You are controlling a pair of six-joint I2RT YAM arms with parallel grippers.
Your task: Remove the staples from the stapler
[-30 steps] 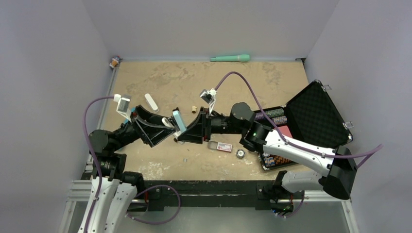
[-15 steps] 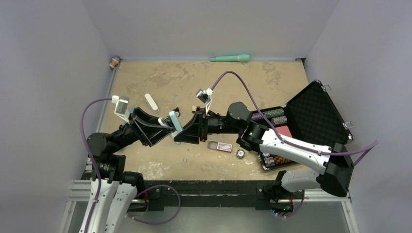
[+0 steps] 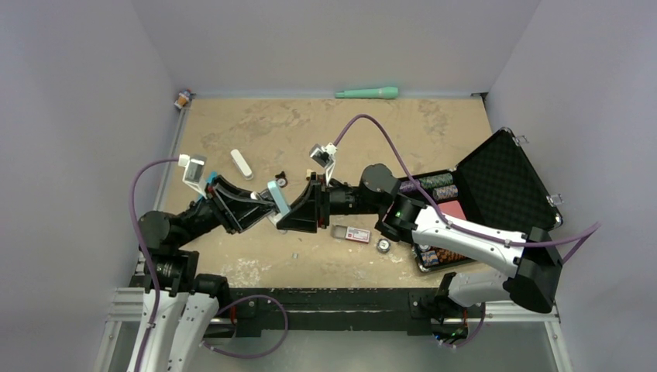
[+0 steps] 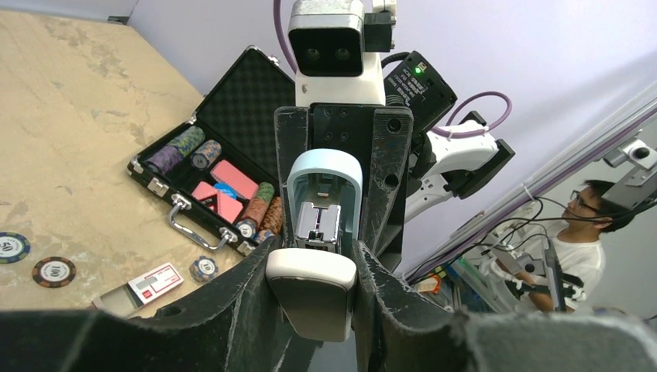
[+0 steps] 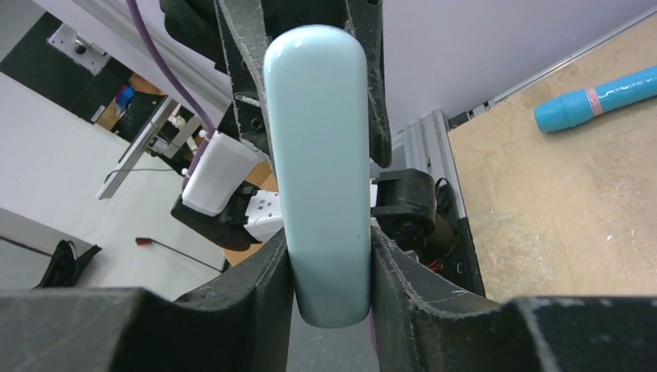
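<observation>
Two grippers share one stapler [image 3: 280, 201] held off the mottled sandy table [image 3: 372, 132]. The right gripper [image 5: 329, 263] is clamped on its smooth, round-ended pale blue top, and the left gripper [image 4: 311, 267] presses both sides of the glossy white base. The black case [image 3: 496, 186], its foam-lined lid raised, holds chip stacks and pink boxes. The staples [image 3: 295, 253], a tiny grey strip, lie on the table near its front edge, too small to tell which way they point.
</observation>
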